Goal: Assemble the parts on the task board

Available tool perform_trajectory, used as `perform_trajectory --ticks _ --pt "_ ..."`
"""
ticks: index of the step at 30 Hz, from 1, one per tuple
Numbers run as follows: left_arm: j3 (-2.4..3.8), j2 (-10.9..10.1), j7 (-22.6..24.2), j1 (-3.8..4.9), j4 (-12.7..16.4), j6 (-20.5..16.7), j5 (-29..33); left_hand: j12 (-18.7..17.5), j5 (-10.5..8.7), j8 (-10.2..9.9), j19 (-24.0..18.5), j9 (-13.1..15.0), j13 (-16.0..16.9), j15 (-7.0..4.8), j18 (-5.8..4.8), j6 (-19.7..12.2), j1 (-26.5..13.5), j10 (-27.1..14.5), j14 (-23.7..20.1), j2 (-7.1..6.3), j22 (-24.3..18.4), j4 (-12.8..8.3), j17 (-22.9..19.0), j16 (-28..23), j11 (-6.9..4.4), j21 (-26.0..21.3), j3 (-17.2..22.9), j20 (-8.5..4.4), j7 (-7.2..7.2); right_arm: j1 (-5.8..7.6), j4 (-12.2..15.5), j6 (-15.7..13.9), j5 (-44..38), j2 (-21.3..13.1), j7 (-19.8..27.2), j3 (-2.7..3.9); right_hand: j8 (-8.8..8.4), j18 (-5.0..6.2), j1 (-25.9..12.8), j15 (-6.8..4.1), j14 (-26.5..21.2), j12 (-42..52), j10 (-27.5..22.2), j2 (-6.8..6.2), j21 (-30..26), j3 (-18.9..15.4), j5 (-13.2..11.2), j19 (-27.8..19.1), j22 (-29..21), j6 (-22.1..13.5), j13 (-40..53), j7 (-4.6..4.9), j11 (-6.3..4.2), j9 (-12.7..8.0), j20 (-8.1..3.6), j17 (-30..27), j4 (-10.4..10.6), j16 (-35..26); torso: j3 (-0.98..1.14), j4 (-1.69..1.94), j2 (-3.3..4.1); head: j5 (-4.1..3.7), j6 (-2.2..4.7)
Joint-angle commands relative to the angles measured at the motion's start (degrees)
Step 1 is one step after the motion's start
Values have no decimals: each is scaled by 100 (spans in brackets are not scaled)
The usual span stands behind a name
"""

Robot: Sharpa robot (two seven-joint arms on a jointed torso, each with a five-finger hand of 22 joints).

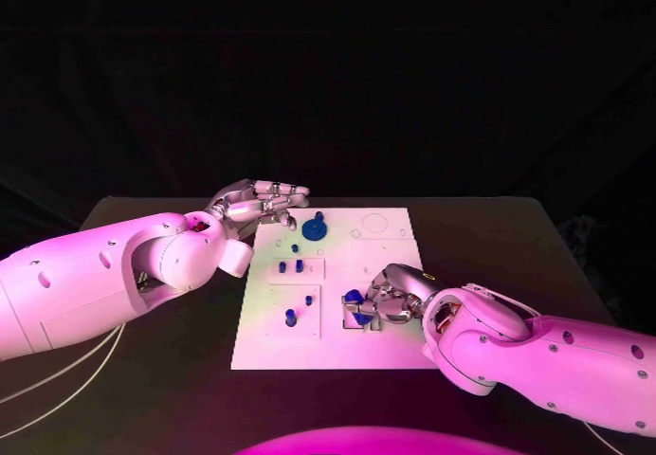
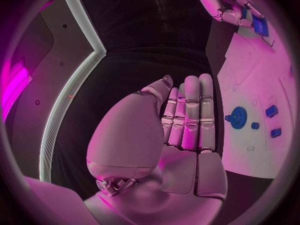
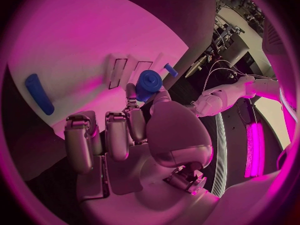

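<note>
The white task board [image 1: 390, 248] lies in the middle of the black table [image 1: 519, 246], and everything else is placed against it. The right hand [image 1: 387, 301] sits over the board's near right part, its fingers curled around a round blue part [image 3: 148, 83], which the right wrist view shows pinched at the fingertips [image 3: 131, 94] well above the board's surface. Beside that hand, on the same stretch of board, lies a blue bar-shaped part [image 3: 39, 92], apart from the fingers. The left hand [image 1: 256, 205] hovers at the board's far left corner, fingers straight and pressed together, holding nothing. Just beside its fingertips, on the board, lies a blue gear [image 1: 315, 228], not touched by them. More small blue pegs [image 1: 290, 267] stand in the board's left column, between the two hands.
</note>
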Motion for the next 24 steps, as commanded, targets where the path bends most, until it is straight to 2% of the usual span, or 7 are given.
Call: perform_trajectory --ticks 1,8,11,12,14,18,24 --pt "3 18 12 3 6 135 34 39 -13 16 18 -6 9 -5 70 -31 -36 -33 -28 3 -5 -11 -6 26 -13 -24 -38 5 -6 -8 -48 404 -46 58 -40 -1 20 -38 -89 -49 437 33 55 7 26 -56 -46 599 1509 30 210 3 -2 20 -44 639 4 -13 3 -12 0 17 -2" --pt "2 12 5 3 12 134 34 39 -13 16 18 -6 9 -5 70 -31 -36 -33 -28 3 -5 -11 -6 26 -13 -24 -38 5 -6 -9 -173 470 -160 146 -142 -1 32 -38 -126 -53 435 31 58 14 26 -108 -118 599 1509 26 218 0 -6 40 -48 630 1 -19 -1 -35 5 16 -17" --pt "2 9 4 3 18 136 34 44 -12 18 18 -7 10 -3 70 -35 -46 -39 -30 3 -8 -3 -9 28 -12 -30 -50 8 -6 -9 -215 452 -197 163 -161 -1 34 -36 -176 -52 431 -16 32 9 17 -172 -207 595 1506 5 186 4 -2 57 -49 609 2 -32 -2 -21 4 10 -19" --pt "2 7 4 4 19 135 34 44 -12 18 18 -7 10 -3 70 -35 -46 -39 -30 3 -8 -3 -9 28 -12 -30 -50 8 -6 -9 -221 445 -209 169 -159 -1 33 -32 -230 -48 428 -56 7 7 1 -222 -320 587 1500 -14 157 11 2 66 -48 599 2 -38 -2 -22 4 10 -17" --pt "2 3 3 4 20 132 34 44 -12 18 18 -7 10 -3 70 -35 -46 -39 -30 3 -8 -3 -9 28 -12 -30 -50 8 -6 -9 -226 414 -237 180 -153 -1 37 -23 -403 -37 422 -147 -44 -15 -32 -386 -766 570 1489 -58 101 25 20 100 -39 572 3 -57 1 -19 2 8 -15" --pt "2 -3 3 4 21 130 34 44 -12 18 18 -7 10 -3 70 -35 -46 -39 -30 3 -8 -3 -9 28 -12 -30 -50 8 -6 -10 -219 363 -340 186 -171 -1 36 -9 -733 -22 411 -270 -112 -56 -90 -542 -1202 542 1470 -106 18 44 34 131 -27 527 9 -87 2 -12 -1 -3 -15" --pt "1 -17 0 4 23 129 34 44 -12 18 18 -7 10 -3 70 -35 -46 -39 -30 3 -8 -3 -9 28 -12 -30 -50 8 -6 -23 -156 246 -472 139 -169 -1 43 -2 -980 -18 408 -319 -133 -136 -120 -579 -1329 528 1461 -128 -4 50 40 157 -21 508 15 -101 5 -13 1 -2 -16"
